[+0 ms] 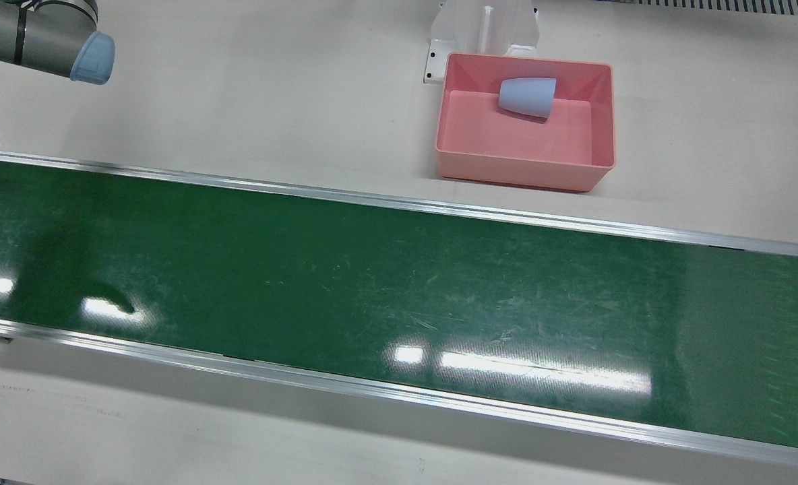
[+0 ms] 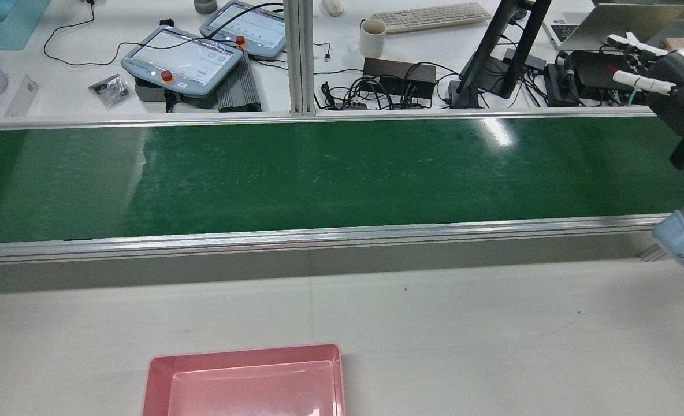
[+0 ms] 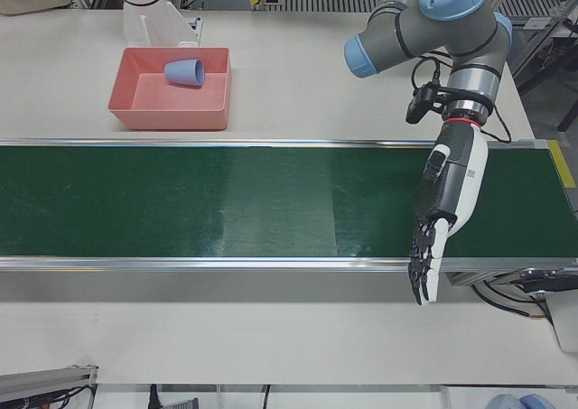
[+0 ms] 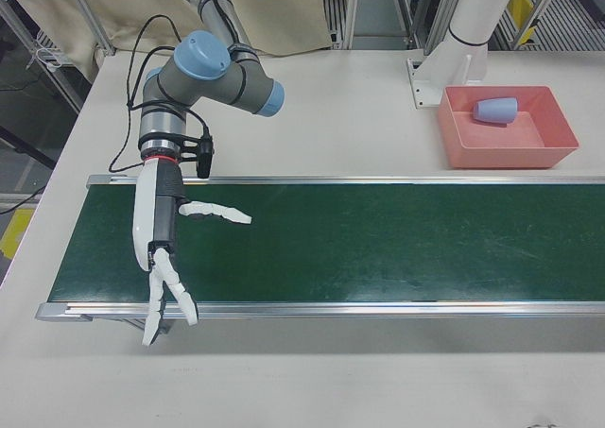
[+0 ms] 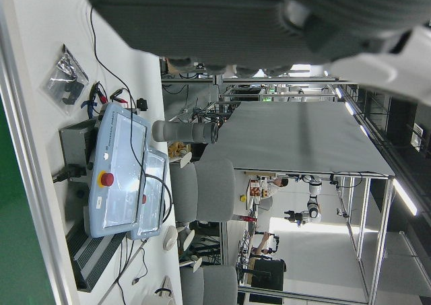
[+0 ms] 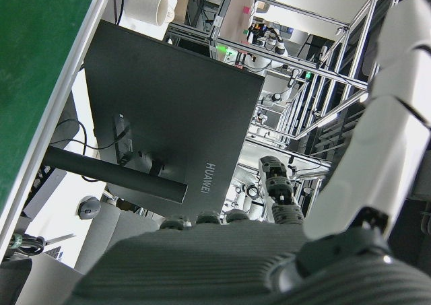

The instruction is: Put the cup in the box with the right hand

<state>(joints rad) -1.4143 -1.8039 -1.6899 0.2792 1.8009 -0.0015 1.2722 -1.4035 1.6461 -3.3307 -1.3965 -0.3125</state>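
The blue cup (image 1: 526,97) lies on its side inside the pink box (image 1: 591,139), up against the far wall, its mouth turned to the right in the front view. The box sits on the pale table (image 1: 271,101), just beyond the green belt (image 1: 372,289) and near a white pedestal (image 1: 483,30).

The right hand (image 4: 165,258) hangs over the far end of the belt, well apart from the box, fingers spread wide and holding nothing. The left hand (image 3: 442,215) hangs over the opposite end, fingers stretched out straight, also empty. A black monitor (image 6: 168,130) fills the right hand view.
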